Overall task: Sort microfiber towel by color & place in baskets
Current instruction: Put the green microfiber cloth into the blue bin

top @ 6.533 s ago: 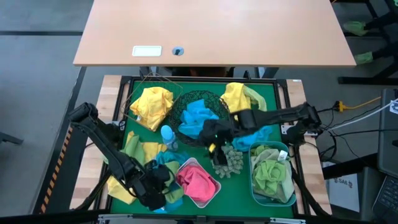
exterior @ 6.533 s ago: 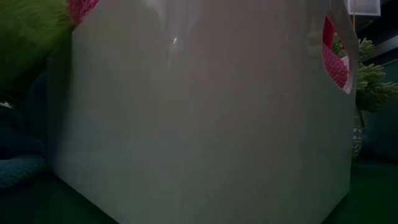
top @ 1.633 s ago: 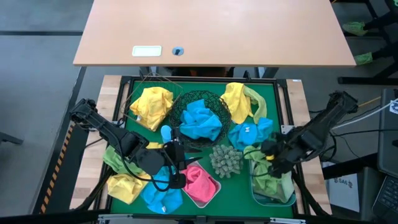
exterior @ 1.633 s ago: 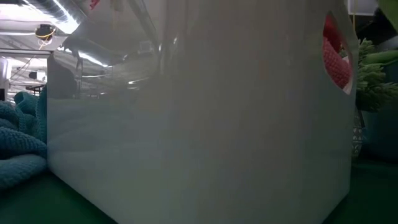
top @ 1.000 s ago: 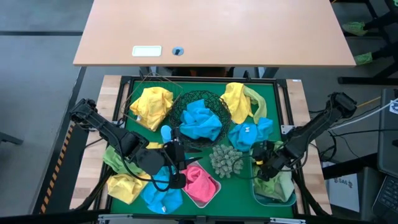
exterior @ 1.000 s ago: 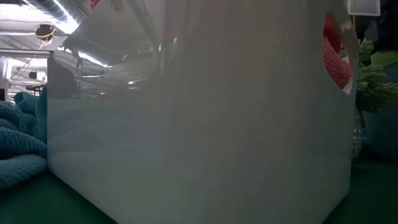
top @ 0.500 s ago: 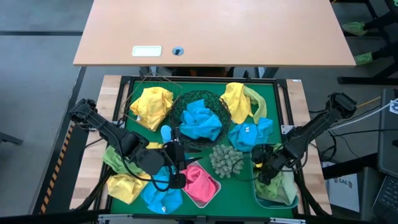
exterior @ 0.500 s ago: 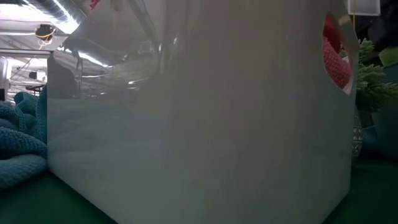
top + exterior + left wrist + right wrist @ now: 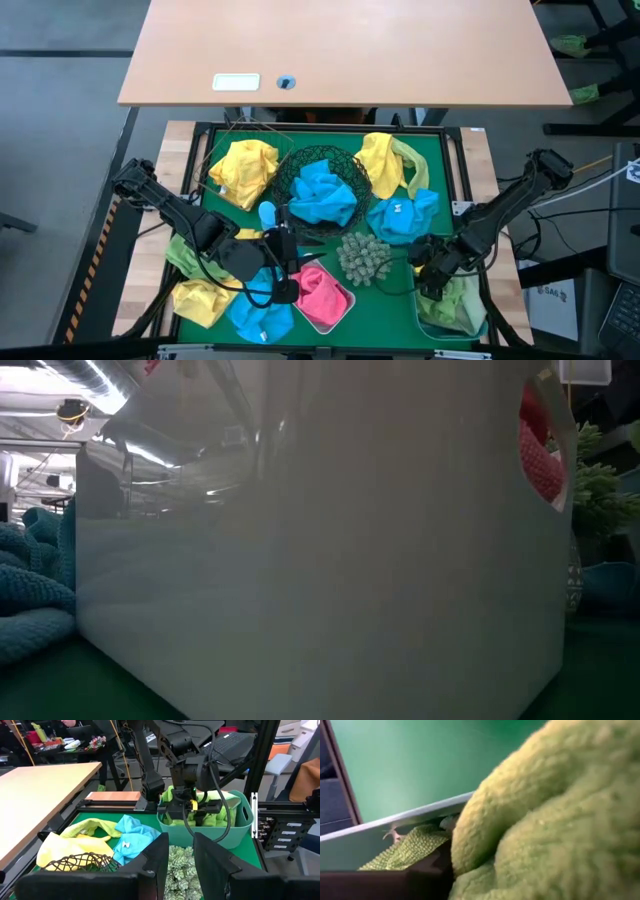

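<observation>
High view: right end effector [image 9: 437, 276] down in the translucent blue tub [image 9: 478, 329] among lime green towels [image 9: 458, 303].

Its fingers are buried in the towels, so whether they grip one cannot be told; the right wrist view shows green cloth pressed right against it. The left end effector [image 9: 287, 262], fingers slightly parted and empty, hovers beside the white tub [image 9: 344, 309] holding a pink towel [image 9: 318, 294]. Blue towels [image 9: 322, 192] fill the black mesh bowl [image 9: 290, 168].
</observation>
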